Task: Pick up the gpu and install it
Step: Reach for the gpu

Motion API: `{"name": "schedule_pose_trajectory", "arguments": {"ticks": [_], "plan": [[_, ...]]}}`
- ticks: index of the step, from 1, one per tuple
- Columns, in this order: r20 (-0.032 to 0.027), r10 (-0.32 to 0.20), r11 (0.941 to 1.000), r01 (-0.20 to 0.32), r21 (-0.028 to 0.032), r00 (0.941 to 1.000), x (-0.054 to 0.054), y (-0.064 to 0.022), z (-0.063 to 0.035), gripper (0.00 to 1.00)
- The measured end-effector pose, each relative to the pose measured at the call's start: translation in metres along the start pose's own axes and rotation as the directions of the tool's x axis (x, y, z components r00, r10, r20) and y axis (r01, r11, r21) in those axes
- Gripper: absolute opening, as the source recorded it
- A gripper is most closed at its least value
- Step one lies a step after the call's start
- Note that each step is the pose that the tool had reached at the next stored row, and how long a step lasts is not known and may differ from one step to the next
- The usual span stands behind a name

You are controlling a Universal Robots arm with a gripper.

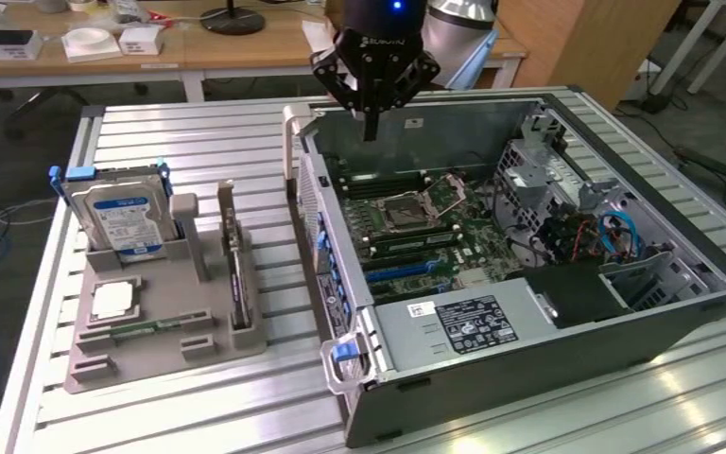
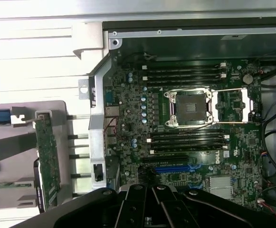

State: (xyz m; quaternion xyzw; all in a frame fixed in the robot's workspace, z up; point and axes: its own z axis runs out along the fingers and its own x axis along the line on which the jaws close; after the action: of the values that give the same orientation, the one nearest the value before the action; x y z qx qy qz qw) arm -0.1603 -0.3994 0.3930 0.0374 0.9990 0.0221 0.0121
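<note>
The gripper (image 1: 370, 130) hangs over the far edge of the open computer case (image 1: 565, 369), toward the exterior view's left of it. Its fingers are pressed together into a single point, and nothing is held between them. It is well apart from the gpu.

The gpu (image 1: 234, 255) stands on its long edge in a slot of the grey holder (image 1: 148, 355), which lies on the slatted metal worktop (image 1: 174, 132) to the exterior view's left of the case. The card is on the side of the holder nearest the case. In the wrist view the gpu (image 2: 47, 152) shows as a narrow green board with a dark strip along one side.

On the same holder, a hard drive (image 1: 121, 218) with a blue-white label stands upright at the far end, further from the case than the gpu. A square processor chip (image 1: 111, 300) lies flat nearer the camera, with a narrow green memory stick (image 1: 148, 328) just beside it.

The case lies on its side with the cover off, so the motherboard (image 1: 464, 236) is exposed. An open CPU socket (image 2: 190, 108) sits in the middle of the board, with dark memory slots on either side of it and a blue slot (image 2: 173, 168) nearby. A grey power supply (image 1: 464, 322) with a label fills the near end of the case. The gripper body (image 2: 147, 204) shows in the wrist view as a dark shape over the motherboard.
</note>
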Motion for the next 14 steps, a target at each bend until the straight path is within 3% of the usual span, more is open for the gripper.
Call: {"name": "schedule_pose_trajectory", "arguments": {"ticks": [14], "plan": [[-0.0017,0.0,1.0,0.0,0.0001,1.0,0.0103,-0.0009,0.0,0.1]]}}
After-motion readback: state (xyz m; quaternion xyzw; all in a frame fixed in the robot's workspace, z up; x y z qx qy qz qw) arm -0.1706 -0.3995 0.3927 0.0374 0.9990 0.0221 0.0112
